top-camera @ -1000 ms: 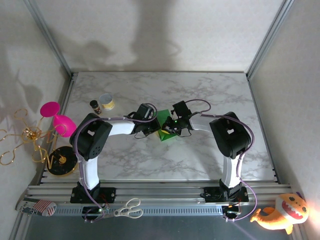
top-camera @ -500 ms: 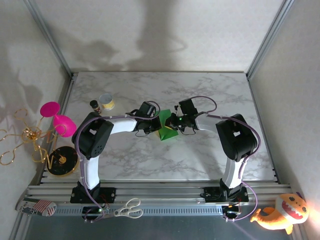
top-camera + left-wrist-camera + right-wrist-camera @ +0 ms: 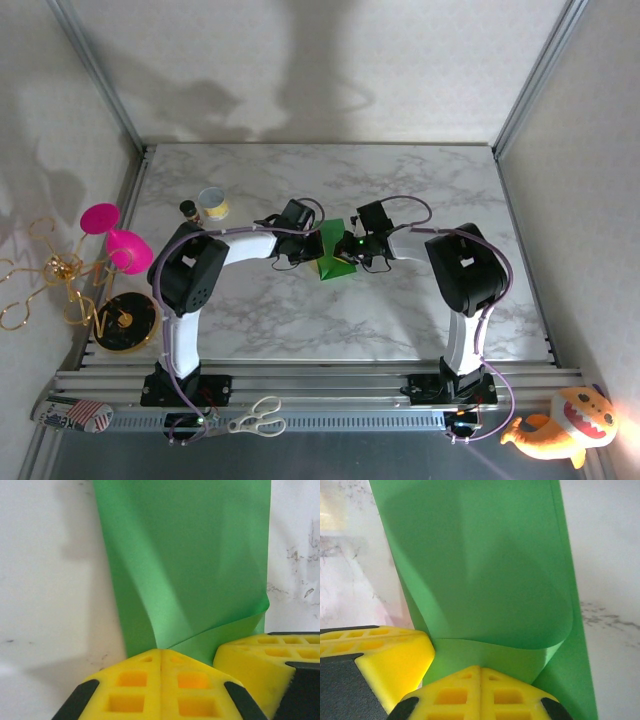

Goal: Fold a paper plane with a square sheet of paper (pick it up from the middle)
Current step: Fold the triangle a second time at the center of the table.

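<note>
Left wrist view: the left hand (image 3: 161, 661) is shown with its yellow pads (image 3: 150, 690) pressed together, and an edge of the bright-green sheet of paper (image 3: 185, 555) is clamped between their tips. Just beside it, the right hand (image 3: 255, 655) is seen at the same edge. In the right wrist view the right hand (image 3: 480, 676) is likewise closed on the sheet (image 3: 480, 565), with the left hand (image 3: 390, 655) close at its side. Away from both grips the paper is bent over in a soft curl and doubled on itself; whether the bend is creased cannot be told.

In the top external view, scissors (image 3: 258, 415) are laid on the near metal rail and an orange plush toy (image 3: 560, 425) is set at the near right corner. Beyond them a white marbled tabletop (image 3: 420, 180) is spread. A pink goblet (image 3: 115, 240) is placed off its left edge, and a small tin (image 3: 212, 204) and a dark little bottle (image 3: 187, 209) are stood together toward the far left. White walls with aluminium posts are seen behind.

Near the middle of the tabletop, the sheet (image 3: 334, 255) is held between the two facing hands, widening toward the near side.
</note>
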Controlling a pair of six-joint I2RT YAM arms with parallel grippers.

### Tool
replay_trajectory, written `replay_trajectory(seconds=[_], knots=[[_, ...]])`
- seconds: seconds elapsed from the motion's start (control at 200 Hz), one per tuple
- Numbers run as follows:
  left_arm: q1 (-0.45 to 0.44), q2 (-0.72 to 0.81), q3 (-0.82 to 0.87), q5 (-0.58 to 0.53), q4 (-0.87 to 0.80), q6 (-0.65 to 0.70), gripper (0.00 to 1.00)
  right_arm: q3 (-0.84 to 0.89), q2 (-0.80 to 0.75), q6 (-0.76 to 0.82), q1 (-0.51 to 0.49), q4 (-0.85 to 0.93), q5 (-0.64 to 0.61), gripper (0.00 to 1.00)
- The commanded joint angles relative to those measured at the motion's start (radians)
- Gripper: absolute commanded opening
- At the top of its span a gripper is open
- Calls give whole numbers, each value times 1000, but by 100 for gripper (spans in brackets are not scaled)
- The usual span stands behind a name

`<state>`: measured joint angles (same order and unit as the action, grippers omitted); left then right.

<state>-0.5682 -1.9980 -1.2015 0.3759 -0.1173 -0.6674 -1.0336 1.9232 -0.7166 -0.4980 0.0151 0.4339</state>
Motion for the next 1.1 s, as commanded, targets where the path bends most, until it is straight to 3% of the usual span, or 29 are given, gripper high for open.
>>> replay_trajectory(seconds=[0.0, 0.145, 0.31, 0.466, 0.771, 1.092], knots=[[-2, -24, -24, -30, -63, 30, 0, 28, 29, 15, 9, 54, -86, 6], [-5, 29, -25, -6, -28, -8, 0, 45, 47, -1, 9, 77, -121, 5], [-19, 115, 36, 1, 16, -76, 9, 50, 62, -12, 9, 102, -149, 5], [-53, 159, 95, 17, 37, -127, 11, 51, 72, -13, 9, 130, -174, 5], [-129, 109, 82, 24, 20, -159, 12, 49, 89, -24, 9, 159, -185, 5], [-131, 86, 82, -38, -14, -150, 12, 49, 94, -23, 9, 164, -185, 5]])
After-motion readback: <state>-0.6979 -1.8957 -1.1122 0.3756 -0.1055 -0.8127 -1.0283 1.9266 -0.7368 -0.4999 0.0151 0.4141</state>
